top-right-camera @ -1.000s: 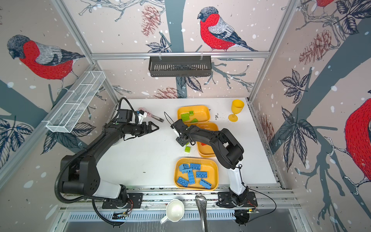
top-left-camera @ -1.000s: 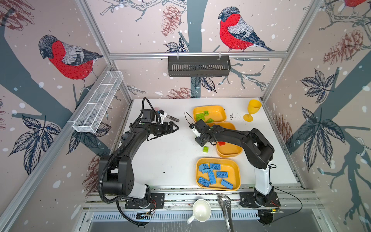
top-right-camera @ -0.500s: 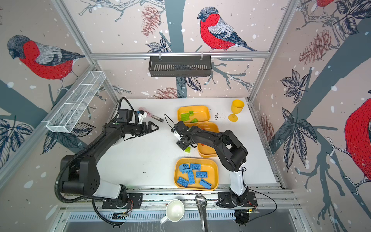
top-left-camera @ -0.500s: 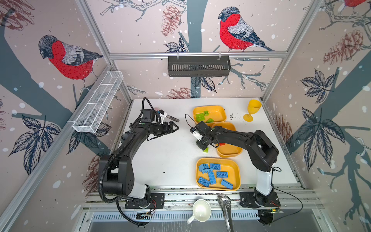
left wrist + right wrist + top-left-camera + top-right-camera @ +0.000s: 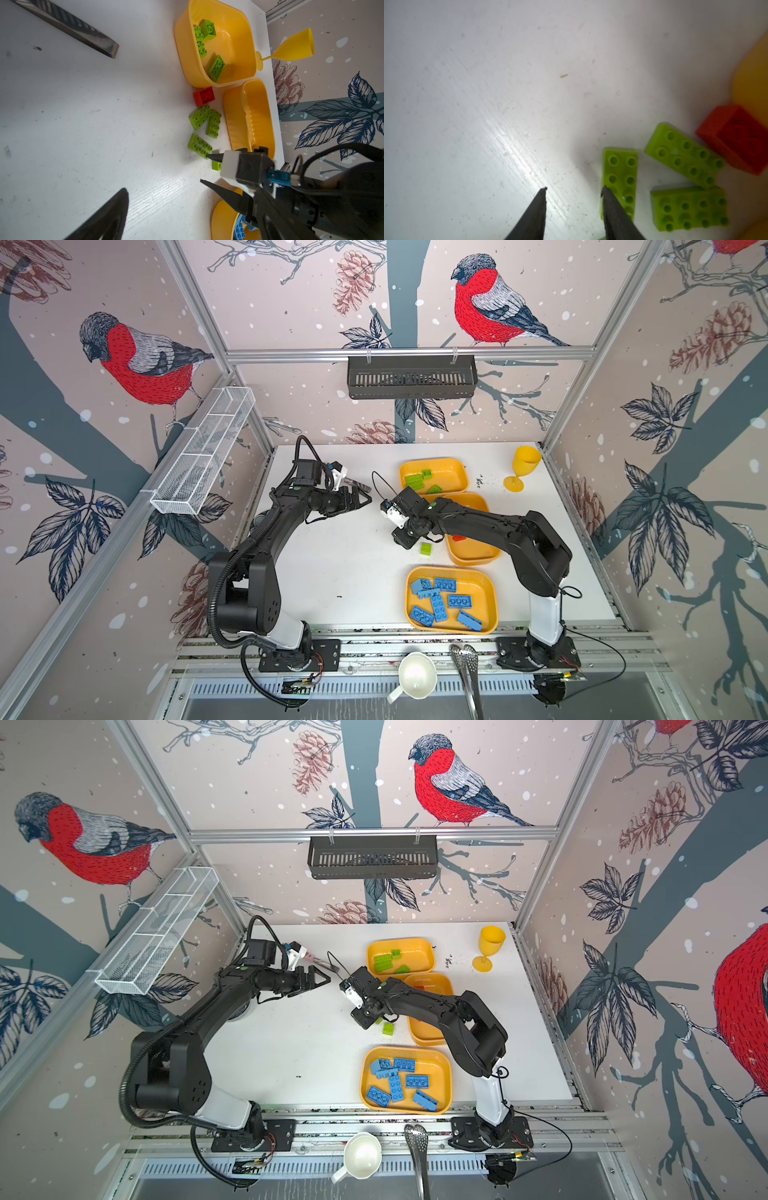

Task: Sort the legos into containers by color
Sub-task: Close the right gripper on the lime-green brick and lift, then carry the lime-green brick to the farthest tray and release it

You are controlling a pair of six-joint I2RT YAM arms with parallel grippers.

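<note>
Guessing the green brick (image 5: 621, 169) is light and hard, we want our open, empty right claw (image 5: 574, 188) pinching its long sides.

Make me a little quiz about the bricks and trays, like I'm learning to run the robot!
1. True or false: the near tray holds only blue bricks.
2. What colour is the loose brick nearest the far tray? A red, B blue, C green.
3. Fill in: the right claw is holding ____.

Key: 1 true. 2 A. 3 nothing; its jaws stand apart with no brick between them.
</note>
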